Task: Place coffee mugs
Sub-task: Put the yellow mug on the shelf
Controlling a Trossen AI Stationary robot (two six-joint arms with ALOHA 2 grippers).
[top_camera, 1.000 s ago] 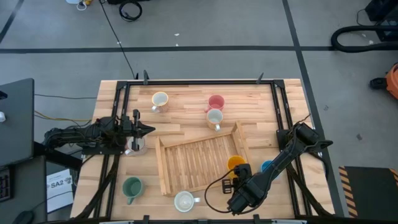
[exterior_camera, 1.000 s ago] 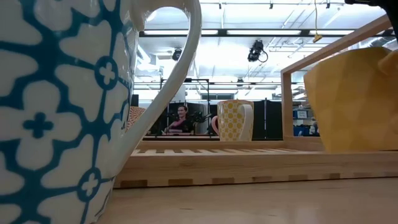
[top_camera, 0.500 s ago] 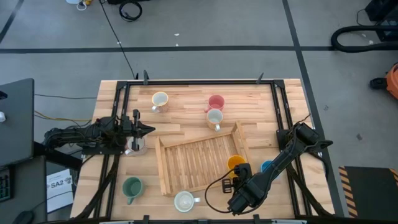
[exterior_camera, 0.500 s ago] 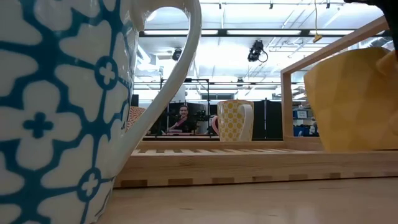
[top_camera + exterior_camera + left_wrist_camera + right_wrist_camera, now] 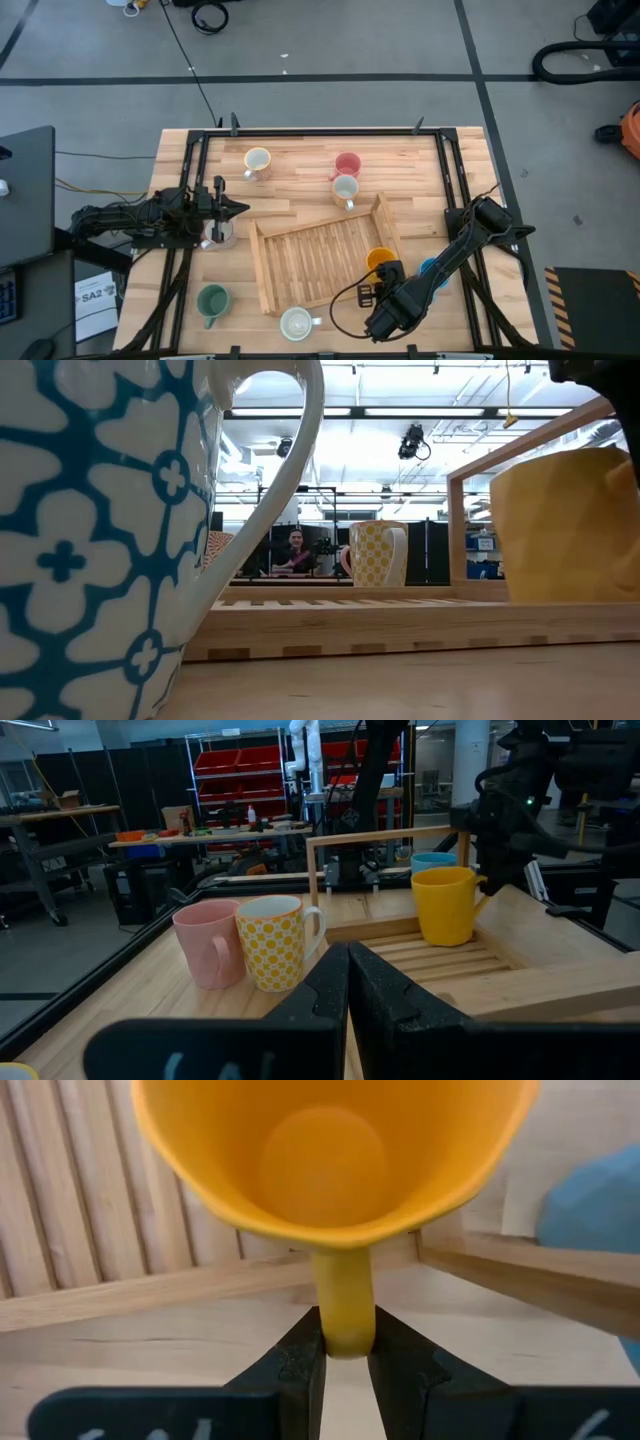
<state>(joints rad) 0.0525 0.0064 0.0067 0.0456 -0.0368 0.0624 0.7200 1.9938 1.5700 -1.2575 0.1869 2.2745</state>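
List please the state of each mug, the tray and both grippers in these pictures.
orange mug: upright, held by handle, at tray corner.
right gripper: shut on the handle.
left gripper: shut, empty.
pink mug: upright on table.
green mug: upright on table.
wooden tray: flat on table.

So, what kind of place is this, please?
Probably a robotics lab or workshop: shelving with red bins, another robot arm behind the table, and a concrete floor with cables.
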